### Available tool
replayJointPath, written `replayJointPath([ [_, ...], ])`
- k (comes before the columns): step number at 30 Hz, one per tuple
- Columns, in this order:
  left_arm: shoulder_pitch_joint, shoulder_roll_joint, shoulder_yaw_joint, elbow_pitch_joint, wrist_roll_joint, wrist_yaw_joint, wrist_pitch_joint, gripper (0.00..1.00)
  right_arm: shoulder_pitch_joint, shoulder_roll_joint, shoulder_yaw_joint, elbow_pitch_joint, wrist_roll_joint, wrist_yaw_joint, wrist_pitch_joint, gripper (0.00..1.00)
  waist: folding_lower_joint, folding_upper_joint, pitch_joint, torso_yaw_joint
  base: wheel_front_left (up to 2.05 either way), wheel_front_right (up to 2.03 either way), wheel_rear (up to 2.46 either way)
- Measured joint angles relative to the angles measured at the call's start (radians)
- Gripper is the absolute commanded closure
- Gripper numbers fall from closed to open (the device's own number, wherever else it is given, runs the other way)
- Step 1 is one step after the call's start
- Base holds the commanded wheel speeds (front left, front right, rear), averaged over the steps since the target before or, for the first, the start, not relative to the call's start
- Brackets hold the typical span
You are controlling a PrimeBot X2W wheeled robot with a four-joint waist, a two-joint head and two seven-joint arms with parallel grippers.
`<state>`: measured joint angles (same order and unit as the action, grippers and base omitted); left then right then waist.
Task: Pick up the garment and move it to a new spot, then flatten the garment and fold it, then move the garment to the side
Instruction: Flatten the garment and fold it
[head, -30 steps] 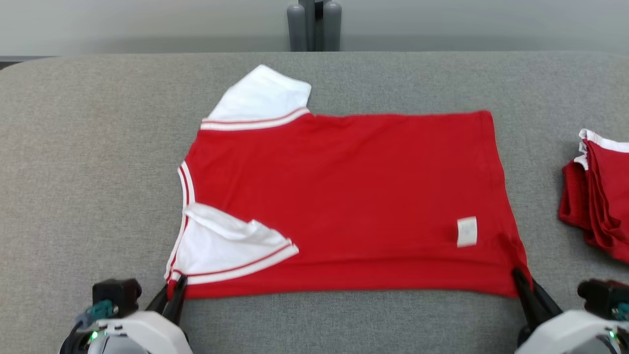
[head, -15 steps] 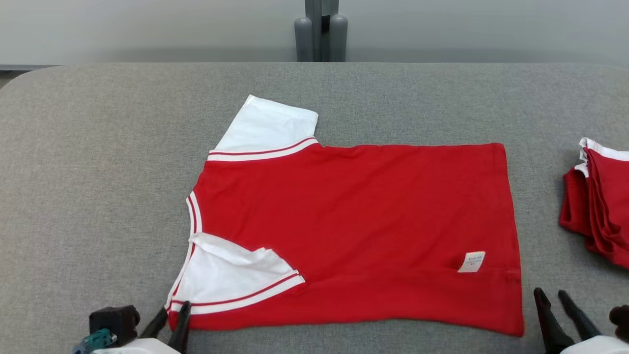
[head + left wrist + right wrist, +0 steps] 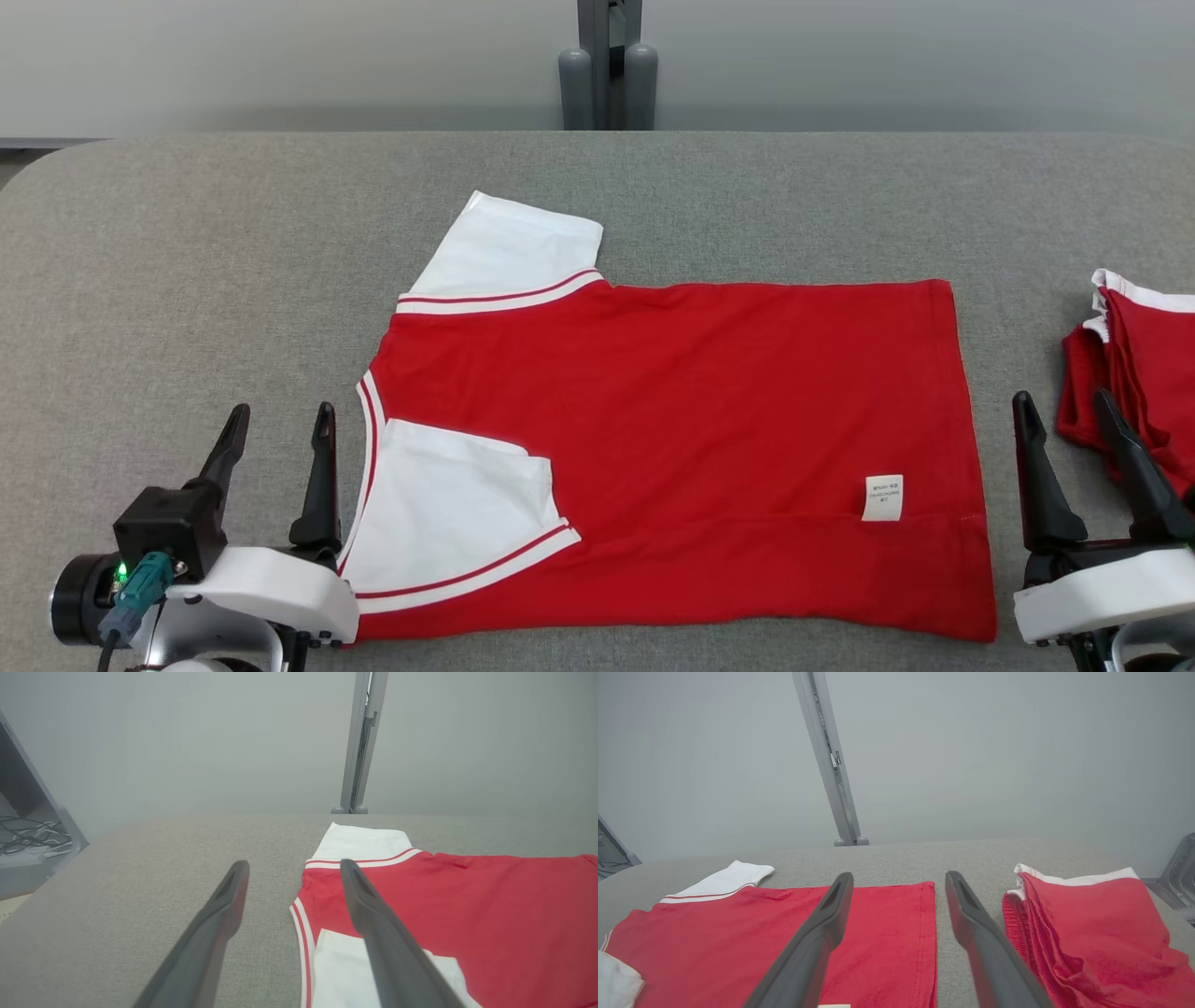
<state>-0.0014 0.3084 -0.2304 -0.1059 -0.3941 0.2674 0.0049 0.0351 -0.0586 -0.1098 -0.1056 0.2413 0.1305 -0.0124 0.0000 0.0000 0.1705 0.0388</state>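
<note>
At the near edge of the grey cloth-covered table (image 3: 187, 233), the left gripper (image 3: 283, 411) and right gripper (image 3: 1063, 397) both stand with fingers spread wide, holding nothing. A second ago each pinched a near corner of the red T-shirt (image 3: 672, 420); both have since let go, so the flattening pull looks finished and folding comes next. The shirt lies flat between them, its neckline just beside the left gripper and its hem just beside the right. Its near white sleeve (image 3: 448, 504) is turned in over the body; the far sleeve (image 3: 509, 247) sticks out. Beyond the right gripper sits what may be a pile of red garments (image 3: 1148, 373)
</note>
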Motion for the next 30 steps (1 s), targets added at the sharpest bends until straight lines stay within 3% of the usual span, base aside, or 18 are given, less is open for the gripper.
replayJointPath([
  [8,-0.050,-0.007,-0.028,-0.015,0.053,0.024,-0.026,0.00,0.005,0.001,0.048,-0.051,-0.041,0.000,0.004,0.00,0.0000,0.0000,-0.010,0.006,0.00,0.00,0.00],
  [19,-0.053,-0.004,-0.038,-0.004,0.050,0.022,-0.021,0.00,0.027,0.005,0.061,-0.053,-0.019,0.000,0.007,0.00,0.0000,0.0000,-0.011,-0.018,0.00,0.00,0.00],
  [24,-0.142,0.018,-0.058,0.030,0.032,-0.042,0.010,0.00,0.015,0.007,0.075,-0.058,-0.010,0.000,0.004,0.00,0.0000,0.0000,0.008,-0.032,0.00,0.00,0.00],
  [30,-0.370,0.042,-0.091,0.181,-0.023,-0.182,0.112,0.00,-0.007,0.008,0.096,-0.058,-0.002,0.000,-0.006,0.00,0.0000,0.0000,0.055,-0.064,0.00,0.00,0.00],
])
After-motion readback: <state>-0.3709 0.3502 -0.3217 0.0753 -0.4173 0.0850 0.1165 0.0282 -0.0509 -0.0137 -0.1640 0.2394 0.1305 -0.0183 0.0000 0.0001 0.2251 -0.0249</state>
